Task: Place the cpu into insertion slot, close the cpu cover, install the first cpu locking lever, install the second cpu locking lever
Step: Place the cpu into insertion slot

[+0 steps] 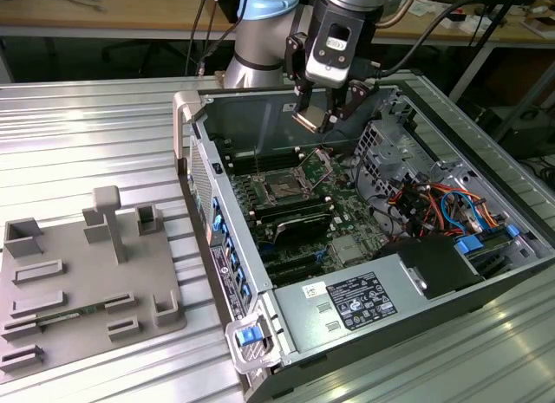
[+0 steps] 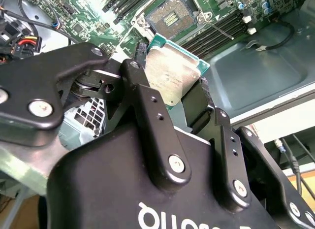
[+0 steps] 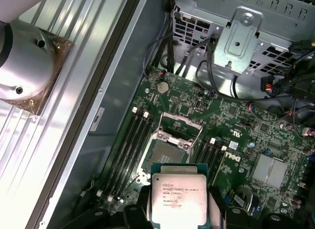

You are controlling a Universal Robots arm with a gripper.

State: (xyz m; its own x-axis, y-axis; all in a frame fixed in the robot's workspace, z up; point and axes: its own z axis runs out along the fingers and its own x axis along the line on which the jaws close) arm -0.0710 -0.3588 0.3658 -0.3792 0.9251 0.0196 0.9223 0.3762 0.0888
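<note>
1. Above the open computer case [image 1: 195, 126], the gripper [image 1: 319, 119] hangs at the end of the arm and points down into the case, as the exterior view shows.
2. Its two black fingers [image 2: 140, 91] pinch the cpu [image 2: 170, 74] by two opposite edges. The silver-grey metal top faces the wrist cameras, with a thin green border around it.
3. The cpu is held in the air, apart from the green motherboard [image 3: 236, 120], and is not yet in the insertion slot [image 3: 165, 154].
4. The insertion slot lies uncovered on the motherboard. In the first wrist view the cpu appears near one edge of it, at a higher level.
5. The cpu cover [image 3: 178, 124] stands raised at the side of the insertion slot that is away from the cpu.
6. Long black memory slots [image 3: 129, 140] run along both sides of the insertion slot.
7. On the exterior view's left, a grey fixture plate [image 1: 87, 282] with upright blocks lies on the ribbed metal table [image 1: 87, 134], well apart from the gripper.
</note>
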